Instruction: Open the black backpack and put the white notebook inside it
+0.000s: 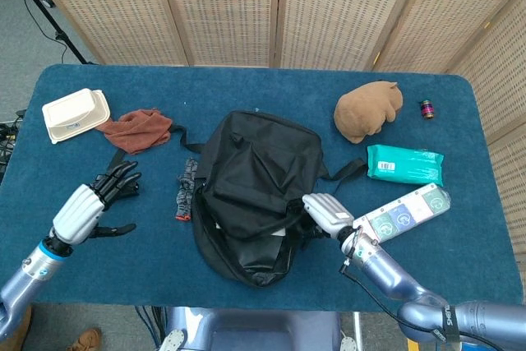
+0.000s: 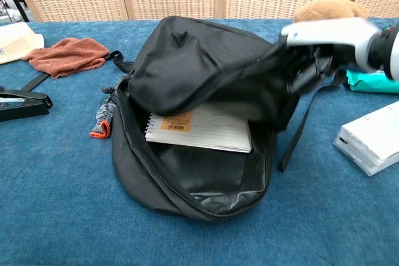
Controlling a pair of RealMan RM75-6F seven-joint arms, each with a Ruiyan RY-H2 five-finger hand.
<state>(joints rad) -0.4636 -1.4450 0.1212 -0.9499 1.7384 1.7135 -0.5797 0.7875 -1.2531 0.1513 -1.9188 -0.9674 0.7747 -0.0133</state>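
Note:
The black backpack (image 1: 255, 191) lies in the middle of the table with its mouth unzipped toward me. Its top flap (image 2: 206, 76) sags over the opening. The white spiral notebook (image 2: 202, 130) lies inside, its lower half showing under the flap; the head view hardly shows it. My right hand (image 1: 325, 211) grips the flap's right edge, and shows blurred as the right hand (image 2: 321, 38) in the chest view. Far to the left, my left hand (image 1: 86, 203) hangs with fingers spread and nothing in it, away from the bag; the chest view does not show it.
A black stapler (image 2: 22, 104) lies under the left hand. A rust cloth (image 1: 138, 129) and white box (image 1: 76, 114) sit back left, a grey-orange rag (image 1: 186, 189) beside the bag. A brown plush (image 1: 368, 110), teal pack (image 1: 404, 164) and white carton (image 1: 407, 213) lie right.

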